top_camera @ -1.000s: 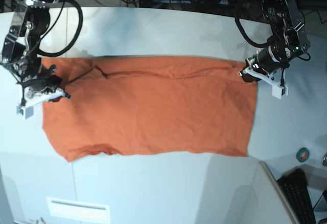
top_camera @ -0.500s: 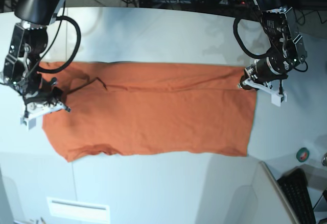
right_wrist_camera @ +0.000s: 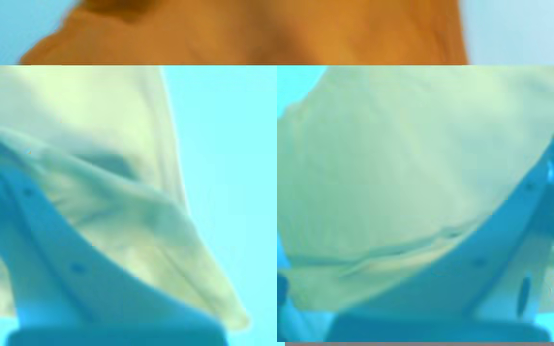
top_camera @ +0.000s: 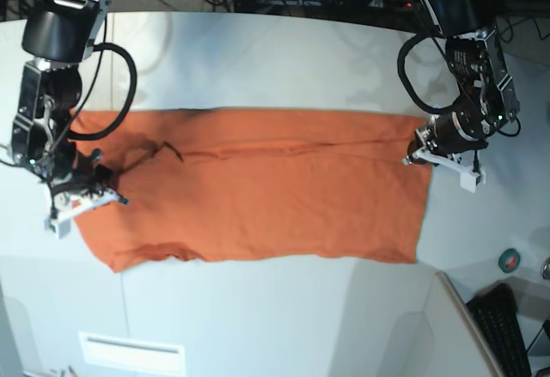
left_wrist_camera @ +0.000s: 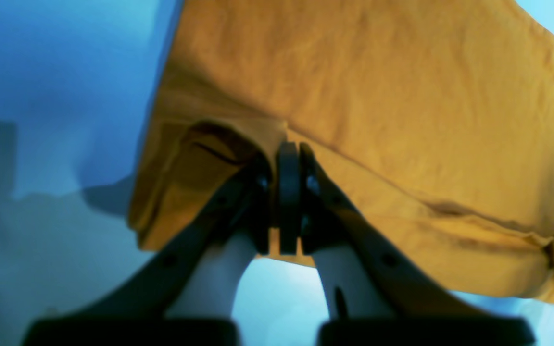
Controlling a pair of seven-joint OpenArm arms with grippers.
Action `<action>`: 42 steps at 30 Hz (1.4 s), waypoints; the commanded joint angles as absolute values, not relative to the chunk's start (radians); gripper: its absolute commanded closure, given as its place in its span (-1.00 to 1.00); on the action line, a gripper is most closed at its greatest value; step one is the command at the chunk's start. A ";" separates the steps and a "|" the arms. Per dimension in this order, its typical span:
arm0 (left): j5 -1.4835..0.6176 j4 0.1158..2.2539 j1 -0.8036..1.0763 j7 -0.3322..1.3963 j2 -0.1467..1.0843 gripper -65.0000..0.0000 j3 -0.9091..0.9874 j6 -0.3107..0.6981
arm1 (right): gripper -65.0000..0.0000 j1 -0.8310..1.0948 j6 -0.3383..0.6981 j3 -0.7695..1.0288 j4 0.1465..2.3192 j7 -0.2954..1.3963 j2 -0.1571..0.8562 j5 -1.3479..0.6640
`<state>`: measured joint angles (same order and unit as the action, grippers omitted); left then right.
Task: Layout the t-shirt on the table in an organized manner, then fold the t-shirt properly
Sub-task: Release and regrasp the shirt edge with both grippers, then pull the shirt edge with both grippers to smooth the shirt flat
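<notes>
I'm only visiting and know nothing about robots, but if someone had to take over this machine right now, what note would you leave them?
Left gripper: shut on the t-shirt, pinching its edge.
Right gripper: shut on the t-shirt at the opposite end; its wrist picture is garbled.
The t-shirt lies spread across the table, with both ends pinched.
Done: one lengthwise fold appears to be in progress or made.
Left: lay the held edge down, release, smooth, finish folding.

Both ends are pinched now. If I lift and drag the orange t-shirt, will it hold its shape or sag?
Probably sag: the t-shirt is thin cloth, creased near the right gripper. It bunches at the left gripper, whose jaws are shut on a fold, so it likely stretches unevenly. It may slide easily on the smooth table.
</notes>
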<state>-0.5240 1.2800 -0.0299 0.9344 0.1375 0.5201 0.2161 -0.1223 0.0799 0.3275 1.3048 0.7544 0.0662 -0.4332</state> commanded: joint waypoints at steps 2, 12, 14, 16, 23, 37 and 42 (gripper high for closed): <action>-0.545 1.283 -0.064 0.920 0.163 1.00 0.519 0.222 | 1.00 -0.142 0.084 0.315 1.319 0.723 0.076 -0.441; -0.545 1.274 -0.074 0.831 0.166 1.00 0.417 0.222 | 1.00 -0.139 0.016 0.315 1.319 0.720 0.076 -0.443; -0.545 1.254 -0.079 0.817 0.166 1.00 0.401 0.222 | 1.00 -0.139 0.012 0.315 1.319 0.720 0.079 -0.443; -0.547 1.230 -0.082 0.809 0.165 1.00 0.403 0.222 | 1.00 -0.137 0.012 0.315 1.319 0.720 0.081 -0.443; -0.547 1.214 -0.104 0.809 0.165 1.00 0.449 0.222 | 1.00 -0.137 0.010 0.315 1.319 0.720 0.076 -0.443; -0.547 1.224 -0.099 0.809 0.165 0.43 0.461 0.222 | 0.21 -0.113 0.012 0.332 1.339 0.717 0.074 -0.450; -0.552 1.268 -0.094 0.808 0.157 -0.54 0.538 0.225 | 0.08 -0.065 0.015 0.397 1.443 0.685 0.054 -0.450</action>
<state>-0.5354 1.2423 -0.0792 0.8280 0.1375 0.5346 0.2161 -0.0486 0.0067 0.3981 1.4246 0.6983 0.0540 -0.4343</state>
